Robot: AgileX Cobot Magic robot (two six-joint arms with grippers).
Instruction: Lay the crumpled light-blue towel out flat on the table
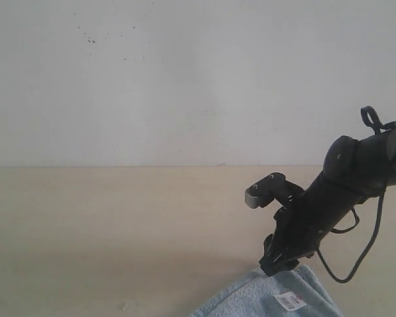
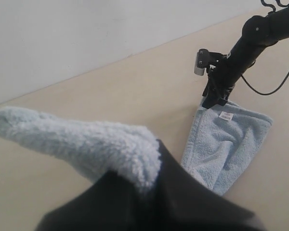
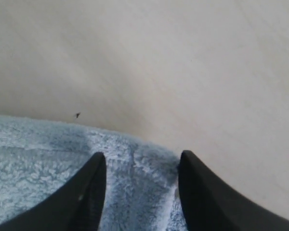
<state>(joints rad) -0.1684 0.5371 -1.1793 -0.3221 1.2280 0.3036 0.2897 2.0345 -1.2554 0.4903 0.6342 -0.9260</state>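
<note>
The pale light-blue towel (image 2: 226, 144) lies partly folded on the beige table (image 1: 119, 224), its white label (image 1: 290, 301) facing up near a corner. My right gripper (image 3: 140, 161) stands open, its fingers astride that corner of the towel (image 3: 53, 168); in the exterior view the right gripper (image 1: 277, 261) rests at the towel's (image 1: 251, 300) far edge. My left gripper (image 2: 151, 190) is shut on another part of the towel, a fluffy end (image 2: 77, 137) sticking out beyond the jaws, lifted above the table. The exterior view does not show the left gripper.
A white wall (image 1: 185, 79) rises behind the table. The right arm (image 2: 241, 53) slants down to the towel, with a loose black cable (image 1: 363, 251) hanging from it. Bare tabletop (image 1: 86, 251) stretches to the left of the towel.
</note>
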